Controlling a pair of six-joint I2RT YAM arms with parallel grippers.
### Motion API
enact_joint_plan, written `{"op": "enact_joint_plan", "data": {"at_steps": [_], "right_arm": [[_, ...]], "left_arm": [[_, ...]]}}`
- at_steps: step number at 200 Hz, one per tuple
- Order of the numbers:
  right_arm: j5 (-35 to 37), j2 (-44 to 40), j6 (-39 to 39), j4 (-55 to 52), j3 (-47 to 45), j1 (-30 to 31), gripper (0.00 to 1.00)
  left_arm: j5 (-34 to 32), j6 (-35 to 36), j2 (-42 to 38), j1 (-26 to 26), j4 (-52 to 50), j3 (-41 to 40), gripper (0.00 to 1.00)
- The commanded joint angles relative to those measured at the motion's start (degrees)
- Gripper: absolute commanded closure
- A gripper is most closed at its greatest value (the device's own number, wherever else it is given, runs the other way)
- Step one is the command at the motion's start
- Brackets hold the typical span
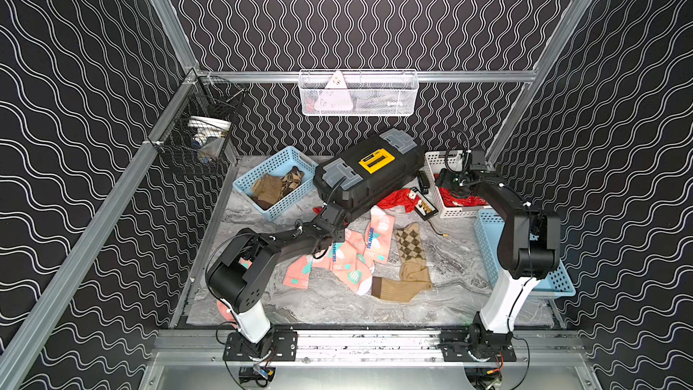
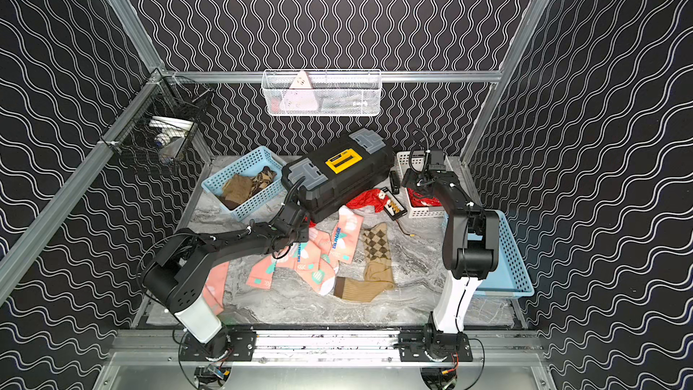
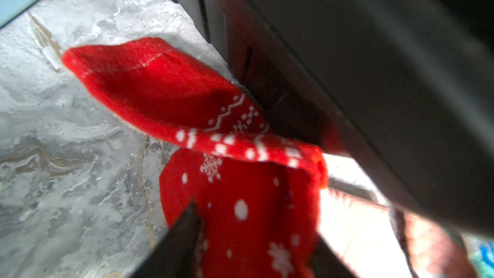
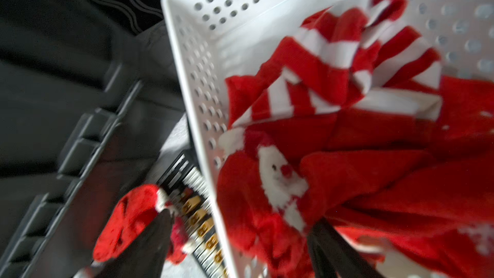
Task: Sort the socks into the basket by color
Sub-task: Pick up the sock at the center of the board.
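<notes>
My left hand (image 3: 256,225) is closing on one end of a red snowflake sock (image 3: 171,94) (its length runs away from my fingers along the black toolbox (image 3: 374,76), toe farthest, above the surface (image 3: 66,156)), while my right hand (image 4: 240,220) hangs spread apart over the red socks (image 4: 374,183) in the white basket (image 4: 192,62).

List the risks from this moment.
1. The red snowflake sock between the fingers of the left pincer lies against the black toolbox; if pinned beneath, pulling may slip it free or drag the box.
2. The right pincer stands open astride the white basket's wall; moving sideways might catch it.
</notes>
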Motion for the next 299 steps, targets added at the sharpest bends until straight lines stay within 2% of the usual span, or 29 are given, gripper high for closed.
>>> {"op": "enact_joint_plan", "data": {"at_steps": [1, 16, 37, 56, 85, 126, 161, 192, 250, 276, 299], "right_arm": [[1.9, -2.9, 0.6, -1.1, -1.1, 1.8, 0.19], [3.3, -4.9, 1.2, -1.6, -2.3, 3.8, 0.12], [3.8, -7.5, 2.2, -2.6, -3.6, 6.2, 0.07], [4.3, -9.8, 3.2, -3.6, -5.0, 8.8, 0.03], [3.2, -14.5, 4.8, -3.7, -8.6, 12.3, 0.02], [-8.4, -20.4, 4.3, -3.5, -13.2, 18.9, 0.05], [-19.4, -21.5, 5.4, -2.4, -14.5, 25.3, 0.06], [-23.3, -19.6, 7.4, 2.0, -14.9, 32.4, 0.04], [-30.4, -15.6, 11.5, 9.5, -14.1, 37.2, 0.04], [-34.2, -15.5, 13.1, 11.8, -14.6, 37.9, 0.08], [-36.1, -15.9, 14.6, 14.0, -15.8, 38.3, 0.17]], "left_arm": [[-1.0, -1.0, -2.4, 0.1, 3.9, -2.3, 0.82], [-0.9, -0.8, -4.8, 0.1, 3.9, -3.6, 0.93], [0.0, -0.4, -8.8, 0.1, 2.8, -5.0, 1.00], [2.2, -0.4, -13.1, 0.1, 2.5, -6.8, 1.00], [5.2, -0.6, -18.9, 0.0, 0.4, -8.9, 1.00], [11.6, -1.3, -27.3, -0.5, 0.0, -12.4, 1.00], [16.9, -2.1, -34.1, -1.1, -0.2, -14.1, 1.00], [21.0, -3.5, -36.8, -1.8, -0.1, -14.2, 1.00], [24.7, -4.1, -38.6, -3.8, 0.2, -12.7, 1.00], [25.3, -4.2, -38.9, -4.0, 0.7, -12.4, 1.00], [25.7, -4.1, -38.6, -4.1, 1.2, -12.0, 1.00]]}}
